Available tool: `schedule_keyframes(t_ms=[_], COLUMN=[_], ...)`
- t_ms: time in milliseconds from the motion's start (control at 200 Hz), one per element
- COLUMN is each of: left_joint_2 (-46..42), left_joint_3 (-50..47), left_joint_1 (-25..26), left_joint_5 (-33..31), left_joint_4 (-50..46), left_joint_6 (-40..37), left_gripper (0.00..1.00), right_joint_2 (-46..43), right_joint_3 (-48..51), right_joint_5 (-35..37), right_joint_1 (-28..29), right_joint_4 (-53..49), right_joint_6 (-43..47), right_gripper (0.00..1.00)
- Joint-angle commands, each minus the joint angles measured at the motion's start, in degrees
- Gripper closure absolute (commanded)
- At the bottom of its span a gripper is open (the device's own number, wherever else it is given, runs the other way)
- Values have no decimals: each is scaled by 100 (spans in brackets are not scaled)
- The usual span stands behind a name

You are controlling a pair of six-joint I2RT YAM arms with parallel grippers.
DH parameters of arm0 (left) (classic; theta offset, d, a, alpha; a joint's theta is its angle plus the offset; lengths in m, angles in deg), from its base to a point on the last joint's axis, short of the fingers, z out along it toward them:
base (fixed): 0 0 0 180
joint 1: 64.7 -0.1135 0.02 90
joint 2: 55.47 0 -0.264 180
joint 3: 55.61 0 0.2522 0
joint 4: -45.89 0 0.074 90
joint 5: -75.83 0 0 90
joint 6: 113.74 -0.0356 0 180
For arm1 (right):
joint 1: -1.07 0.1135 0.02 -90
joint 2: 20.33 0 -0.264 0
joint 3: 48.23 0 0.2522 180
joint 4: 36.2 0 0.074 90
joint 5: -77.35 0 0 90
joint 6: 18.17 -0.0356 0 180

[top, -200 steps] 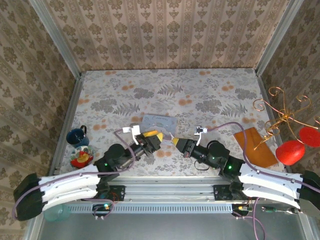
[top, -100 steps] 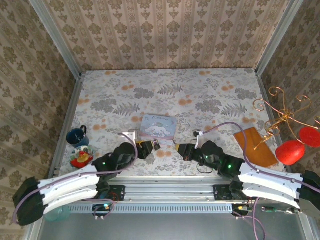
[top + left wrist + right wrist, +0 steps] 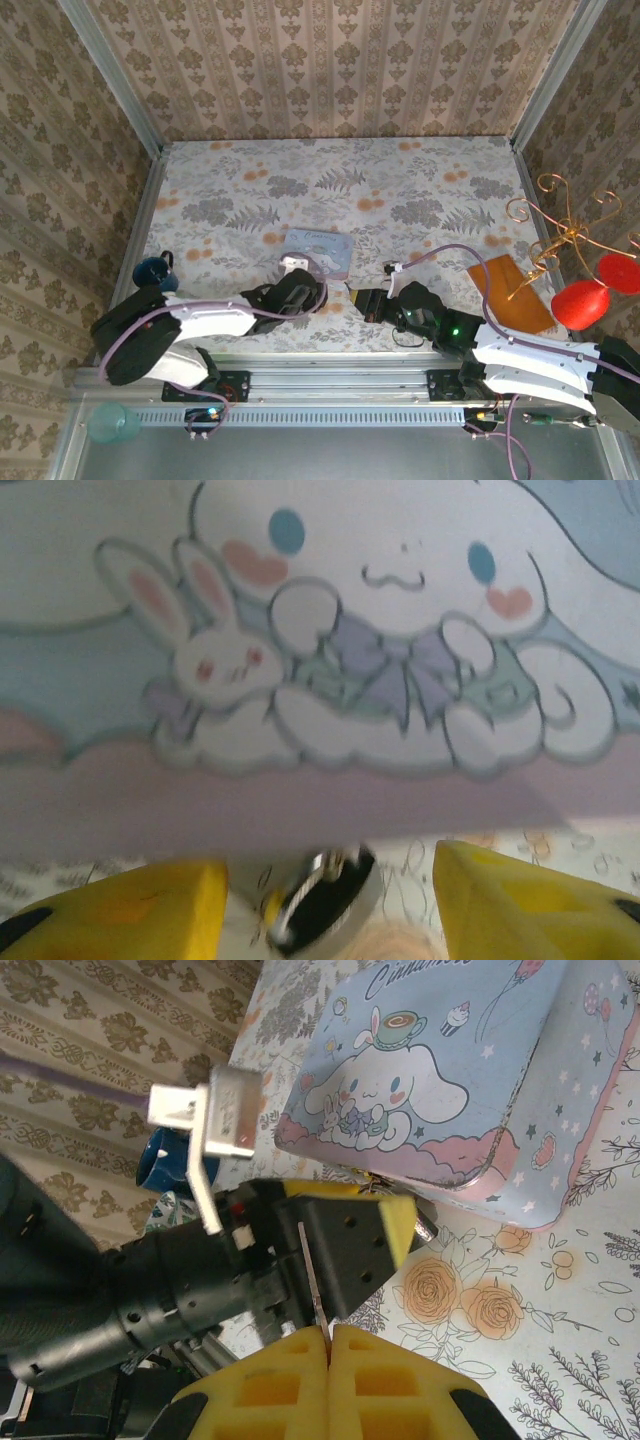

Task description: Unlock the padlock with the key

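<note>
The black padlock (image 3: 322, 905) lies blurred on the floral cloth just in front of the pale blue picture tin (image 3: 330, 640). My left gripper (image 3: 330, 868) is open, its yellow fingers (image 3: 130, 912) on either side of the padlock with a gap on each side. In the top view the left gripper (image 3: 300, 292) sits at the tin's (image 3: 320, 248) near edge. My right gripper (image 3: 328, 1332) is shut on the key (image 3: 312, 1278), whose thin blade sticks up towards the left gripper's finger. In the top view the right gripper (image 3: 362, 300) is low, just right of the left one.
A dark blue cup (image 3: 152, 270) stands at the left beside my left arm. An orange-brown board (image 3: 510, 290) and a gold wire stand (image 3: 562, 235) with red ornaments (image 3: 580, 303) occupy the right side. Patterned walls close in the table on three sides.
The left arm has reached forward and swung its elbow inward, bringing its gripper down around the padlock by the tin. The right gripper has drawn back slightly, still holding the key.
</note>
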Motion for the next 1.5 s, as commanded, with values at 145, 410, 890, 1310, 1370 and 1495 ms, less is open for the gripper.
schedule_keyframes(t_ms=[145,410,890,1310,1370,1495], left_joint_2=[801,780,877,393,312,75], left_joint_3=[813,568,621,658,675,715], left_joint_1=[-218,-291,-305,-245,-254,-289], left_joint_5=[42,154,237,724,859,1122], left_joint_4=[-430,-314,-554,-577,-583,-695], left_joint_6=[-291,-206,-226,402,557,930], left_gripper=[44,46,58,77,79,81], right_joint_2=[-35,29,360,878,1101,1462], right_joint_3=[-191,-212,-373,-215,-200,-183], right_joint_5=[70,114,39,91,29,-1], right_joint_1=[-24,-33,-33,-20,0,152], right_joint_4=[11,22,100,252,418,826], right_joint_6=[94,106,74,-34,40,477], right_gripper=[100,100,100,100,100,100])
